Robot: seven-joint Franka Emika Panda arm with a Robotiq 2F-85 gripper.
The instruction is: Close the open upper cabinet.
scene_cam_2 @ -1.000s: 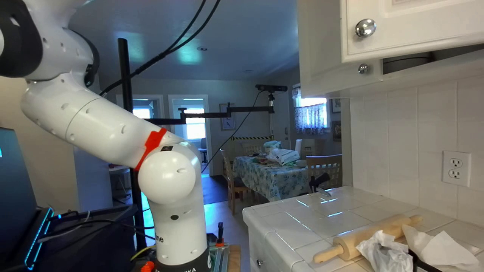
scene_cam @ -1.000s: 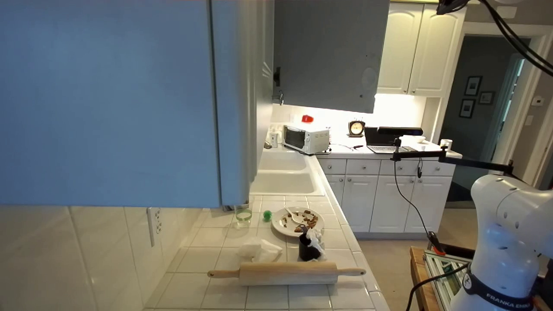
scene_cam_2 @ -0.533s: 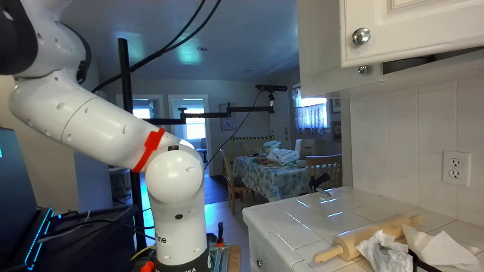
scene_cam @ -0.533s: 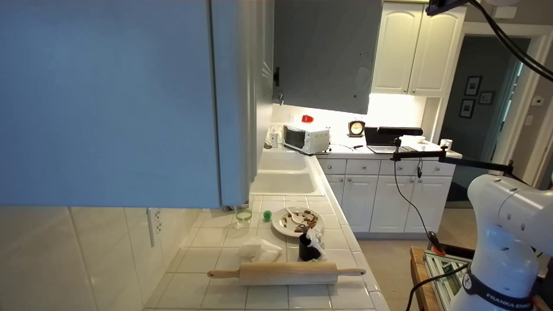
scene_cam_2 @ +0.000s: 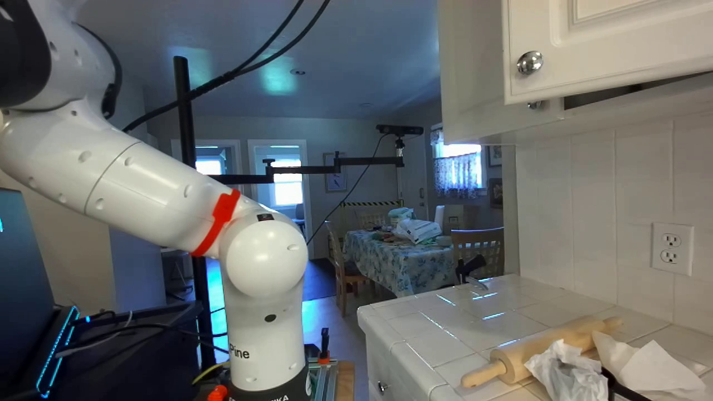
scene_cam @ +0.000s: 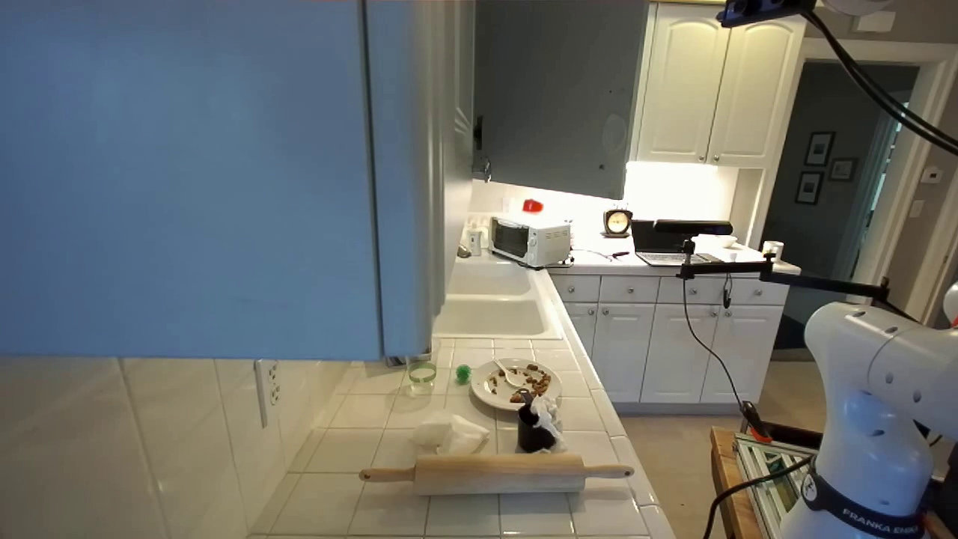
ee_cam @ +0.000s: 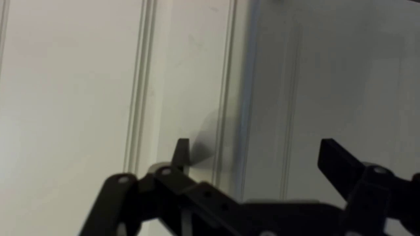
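Item: white upper cabinet [scene_cam_2: 618,53], wall-mounted above a white-tiled bench [scene_cam: 382,516]. Tall rectangular-panelled door [scene_cam: 557,97] with flat grey back and small metal hinge [scene_cam: 486,169]; ajar, dark gap beneath; not yet closed.

Black two-part fingers [ee_cam: 181,157]: spread wide, nothing held. One tip lies over the paler panelled front [ee_cam: 72,108], probably the open door's; its fellow lies past that front's edge, over a darker panelled surface [ee_cam: 344,85]. Contact cannot be told.

Handling, as judged: press on the front near the free edge, far from the hinge, for leverage; follow the door's arc, not a straight line; slow before it meets the frame. The outlying tip risks a pinch in the closing gap; steer it clear.

Views compared. An exterior view: grey back, hinge and food-strewn white round plate [scene_cam: 479,389]. An exterior view: panelled front and round chrome knob [scene_cam_2: 529,63]. Both exterior views: pale wooden rolling pin [scene_cam: 500,475] and white jointed robot arm [scene_cam_2: 147,192]; fingers in neither. Wrist view: sole record of the fingers; knob not made out.
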